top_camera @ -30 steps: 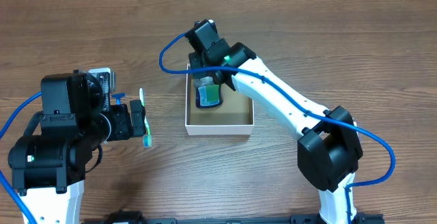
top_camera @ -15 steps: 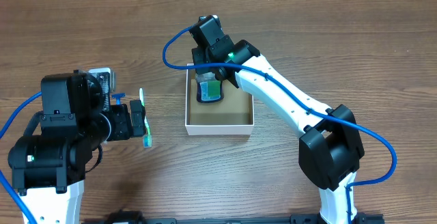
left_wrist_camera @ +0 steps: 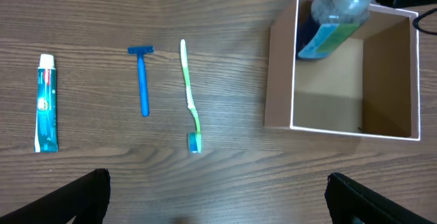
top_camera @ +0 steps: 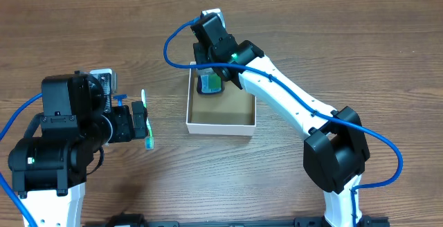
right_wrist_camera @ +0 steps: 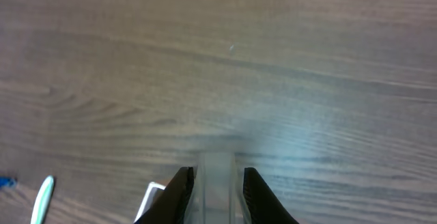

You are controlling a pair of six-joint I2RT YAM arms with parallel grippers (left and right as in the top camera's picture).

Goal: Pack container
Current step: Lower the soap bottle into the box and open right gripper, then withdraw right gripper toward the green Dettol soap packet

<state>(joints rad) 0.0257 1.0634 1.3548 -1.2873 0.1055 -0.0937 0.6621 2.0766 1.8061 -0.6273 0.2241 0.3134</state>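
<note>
The container, a square white-walled box with a brown floor, sits mid-table; it also shows in the left wrist view. My right gripper is shut on the clear soap bottle, holding it tilted at the box's back left corner. The bottle sits between the fingers in the right wrist view. It also shows in the left wrist view. My left gripper is open and empty over the table, beside a green toothbrush.
A blue razor and a toothpaste tube lie left of the toothbrush on the wood table. In the overhead view the left arm hides the tube and part of the razor. The toothbrush's handle end shows at the left edge of the right wrist view.
My right gripper has carried the bottle toward the back of the box, and the box has shifted slightly left. The left arm has not moved.
</note>
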